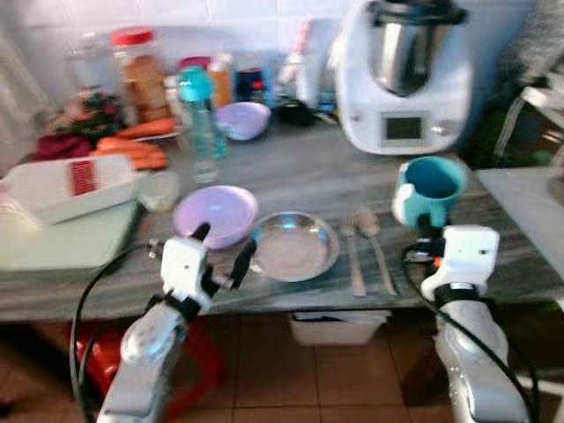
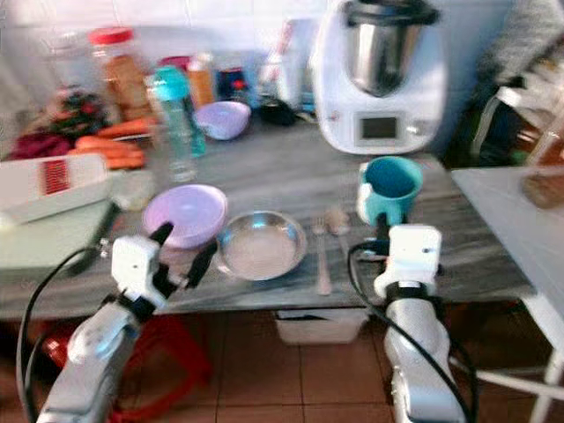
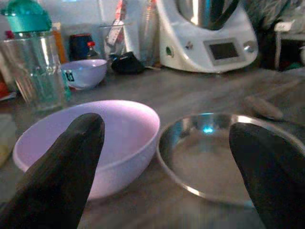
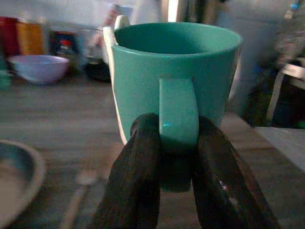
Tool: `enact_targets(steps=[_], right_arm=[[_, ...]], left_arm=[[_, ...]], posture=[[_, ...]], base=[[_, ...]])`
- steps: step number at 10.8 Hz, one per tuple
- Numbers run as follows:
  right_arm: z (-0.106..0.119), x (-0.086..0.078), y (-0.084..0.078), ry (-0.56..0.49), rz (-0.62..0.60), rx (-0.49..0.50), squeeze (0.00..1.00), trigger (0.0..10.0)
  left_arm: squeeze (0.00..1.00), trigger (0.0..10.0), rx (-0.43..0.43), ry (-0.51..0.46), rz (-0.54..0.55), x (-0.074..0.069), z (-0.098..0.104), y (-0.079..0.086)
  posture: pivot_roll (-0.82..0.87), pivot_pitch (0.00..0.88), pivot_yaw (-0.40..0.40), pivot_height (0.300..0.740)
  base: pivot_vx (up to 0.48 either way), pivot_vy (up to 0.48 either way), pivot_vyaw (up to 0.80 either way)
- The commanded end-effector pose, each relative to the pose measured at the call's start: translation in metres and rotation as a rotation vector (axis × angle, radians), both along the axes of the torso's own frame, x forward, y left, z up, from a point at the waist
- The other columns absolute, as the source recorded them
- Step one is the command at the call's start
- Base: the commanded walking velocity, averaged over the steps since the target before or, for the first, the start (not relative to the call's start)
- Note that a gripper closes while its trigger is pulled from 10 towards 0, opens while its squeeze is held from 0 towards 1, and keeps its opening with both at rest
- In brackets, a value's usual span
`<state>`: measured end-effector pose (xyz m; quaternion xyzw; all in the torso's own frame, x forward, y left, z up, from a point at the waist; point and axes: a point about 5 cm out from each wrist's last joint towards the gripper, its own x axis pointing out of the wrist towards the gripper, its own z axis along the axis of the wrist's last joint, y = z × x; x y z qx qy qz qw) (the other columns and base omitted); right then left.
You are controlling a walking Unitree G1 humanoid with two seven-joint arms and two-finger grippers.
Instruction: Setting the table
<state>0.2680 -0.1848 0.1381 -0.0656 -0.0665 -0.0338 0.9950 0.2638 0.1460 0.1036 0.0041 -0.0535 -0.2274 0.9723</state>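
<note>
Your right claw (image 4: pixel 164 157) is clamped on the handle of the teal mug (image 1: pixel 432 187), which hangs upright above the counter (image 1: pixel 300 167) at 12 o'clock from that wrist. Your left claw (image 1: pixel 222 251) is spread wide, holding nothing, one finger at the purple bowl (image 1: pixel 214 214), the other at the steel plate (image 1: pixel 293 247). A fork (image 1: pixel 353 260) and a spoon (image 1: pixel 375 242) lie at 3 o'clock of the plate.

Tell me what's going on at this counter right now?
The right pincer is shut on the handle of the teal mug, beside the fork and spoon. The left pincer is open near the counter's front edge, facing the lilac bowl and the steel plate.
</note>
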Motion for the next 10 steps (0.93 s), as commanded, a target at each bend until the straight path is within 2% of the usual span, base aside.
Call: enact_targets(steps=[1,3,5,6,10], right_arm=[[0.009,0.004,-0.005,-0.039,0.004,-0.003,0.0,10.0],[0.013,0.016,-0.02,-0.026,0.024,-0.02,0.0,10.0],[0.015,0.027,-0.024,-0.019,0.061,-0.032,0.0,10.0],[0.015,0.04,-0.024,-0.003,0.116,-0.034,0.0,10.0],[0.022,0.072,-0.014,0.013,0.27,-0.006,0.0,10.0]], left_arm=[[0.0,10.0,-0.018,-0.019,-0.067,-0.003,0.008,0.0],[0.0,10.0,0.025,0.012,-0.198,-0.01,0.003,-0.002],[0.0,10.0,0.009,0.036,-0.253,-0.013,0.002,-0.006],[0.0,10.0,-0.006,0.055,-0.297,-0.017,0.001,-0.009],[0.0,10.0,0.008,0.035,-0.305,-0.018,0.006,-0.01]], posture=[[-0.02,0.0,0.031,0.74],[-0.02,0.0,0.029,0.74],[-0.01,0.0,0.029,0.74],[-0.01,0.0,0.027,0.74],[0.01,0.017,0.036,0.74]], base=[[0.0,0.0,0.0],[0.0,0.0,0.0],[0.0,0.0,0.0],[0.0,0.0,0.0],[0.0,0.0,0.0]])
